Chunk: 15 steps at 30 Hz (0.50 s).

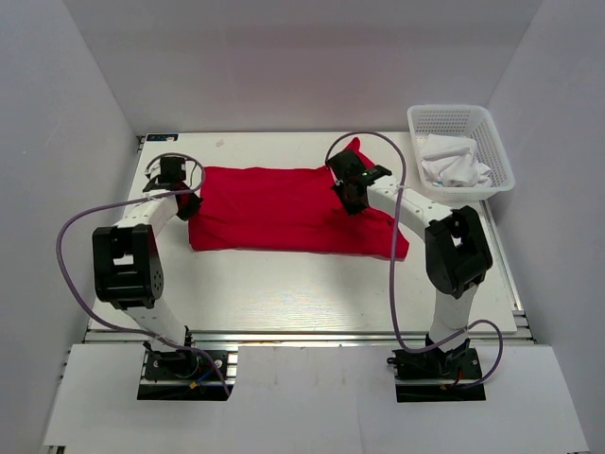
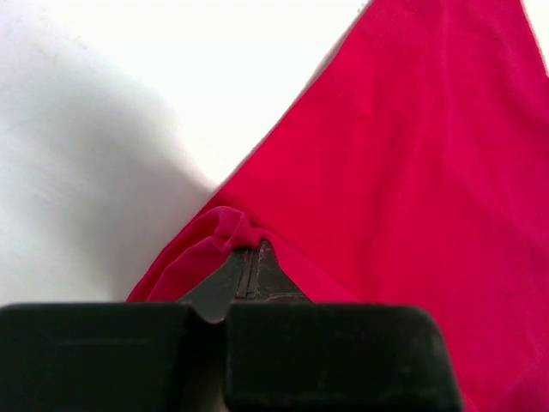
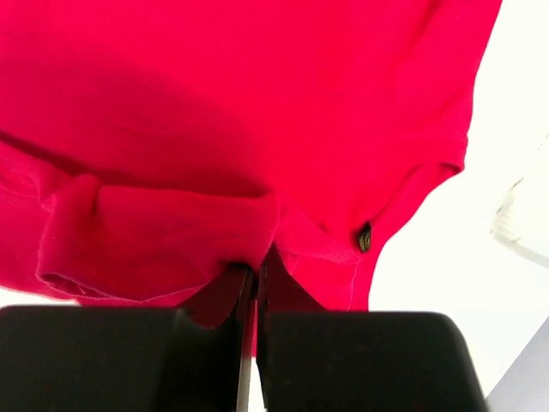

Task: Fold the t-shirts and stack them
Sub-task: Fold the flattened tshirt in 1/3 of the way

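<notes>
1. A plain bright red short-sleeved t-shirt of thin soft fabric (image 1: 284, 208) lies across the far half of the white tabletop (image 1: 284, 288), stretched between the two arms and roughly rectangular in outline.
2. The left gripper (image 1: 184, 203) sits at the shirt's left edge. In the left wrist view its black jaws are clenched together on a bunched fold of the red cloth (image 2: 412, 172) - the hem curls up around the fingertips.
3. The right gripper (image 1: 352, 197) is over the shirt's right part, where a red corner stands up beside it. The right wrist view shows its jaws pinched tight on a doubled layer of fabric (image 3: 240, 103).
4. A white perforated plastic basket (image 1: 417, 132) stands at the far right corner - apart from the shirt - with crumpled white cloth (image 1: 456, 163) inside.
</notes>
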{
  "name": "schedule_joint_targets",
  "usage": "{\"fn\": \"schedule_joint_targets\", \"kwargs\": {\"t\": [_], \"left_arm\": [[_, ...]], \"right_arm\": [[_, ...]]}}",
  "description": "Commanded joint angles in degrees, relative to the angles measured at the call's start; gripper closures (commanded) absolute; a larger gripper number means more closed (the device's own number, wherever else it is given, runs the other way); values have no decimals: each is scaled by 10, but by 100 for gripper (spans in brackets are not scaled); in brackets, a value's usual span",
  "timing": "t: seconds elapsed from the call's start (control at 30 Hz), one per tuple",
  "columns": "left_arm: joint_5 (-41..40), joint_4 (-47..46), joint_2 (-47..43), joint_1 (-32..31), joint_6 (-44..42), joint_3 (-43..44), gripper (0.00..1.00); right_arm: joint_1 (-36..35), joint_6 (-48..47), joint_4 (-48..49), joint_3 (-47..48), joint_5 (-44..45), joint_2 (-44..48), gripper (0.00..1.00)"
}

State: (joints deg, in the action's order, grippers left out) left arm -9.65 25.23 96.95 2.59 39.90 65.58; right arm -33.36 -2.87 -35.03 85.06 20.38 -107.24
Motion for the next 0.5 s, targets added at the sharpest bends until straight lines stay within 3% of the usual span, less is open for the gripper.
{"fn": "schedule_joint_targets", "kwargs": {"t": [0.0,0.03,0.07,0.17,0.2,0.27,0.33,0.4,0.47], "left_arm": [[-5,-5,20,3,-11,37,100],[-5,-5,28,3,-11,43,100],[-5,-5,45,3,-11,57,93],[-5,-5,68,3,-23,88,53],[-5,4,82,3,-23,99,22],[-11,18,94,3,-29,139,2],[-11,46,105,3,-29,168,0],[-11,66,105,3,-37,174,0],[-11,77,88,3,-42,182,0]], "right_arm": [[8,-21,-2,41,4,-24,98],[10,-24,5,43,4,-43,93],[13,-22,14,55,22,-50,83],[19,-20,36,90,40,-92,69],[26,-12,49,108,52,-119,63],[34,-4,58,142,65,-136,35],[37,3,56,182,93,-159,31],[38,13,58,180,98,-148,10],[37,16,71,158,96,-119,10]]}}
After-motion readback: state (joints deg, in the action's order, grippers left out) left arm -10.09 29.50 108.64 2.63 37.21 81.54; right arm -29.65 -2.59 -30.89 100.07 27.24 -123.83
